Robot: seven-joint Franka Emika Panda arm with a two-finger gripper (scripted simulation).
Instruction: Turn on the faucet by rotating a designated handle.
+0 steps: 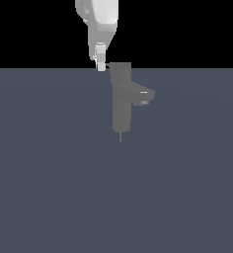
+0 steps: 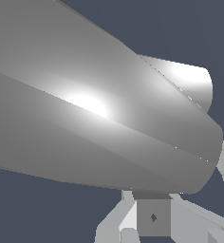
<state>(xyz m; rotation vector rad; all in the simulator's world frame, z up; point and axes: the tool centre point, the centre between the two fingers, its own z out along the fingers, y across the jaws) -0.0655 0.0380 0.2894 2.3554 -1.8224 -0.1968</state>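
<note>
Exterior view shows the white robot hand (image 1: 101,65) brought beside the blocky grey cap handle (image 1: 120,68) atop the tall grey metallic faucet (image 1: 122,106) standing mid-table, its opening undeterminable, so a sideways push on the lever is judged due next.

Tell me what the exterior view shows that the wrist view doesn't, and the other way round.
Only the exterior view shows the whole faucet standing upright on the floor, with its stubby spout pointing to the exterior view's right, and the white arm coming down so that the gripper sits beside the cap at the exterior view's left. Only the wrist view gives a close look along a large shiny grey body, probably the faucet; I cannot tell which part. Both share the grey faucet metal and the dark blue-grey floor. Neither shows whether the jaws are open.
</note>
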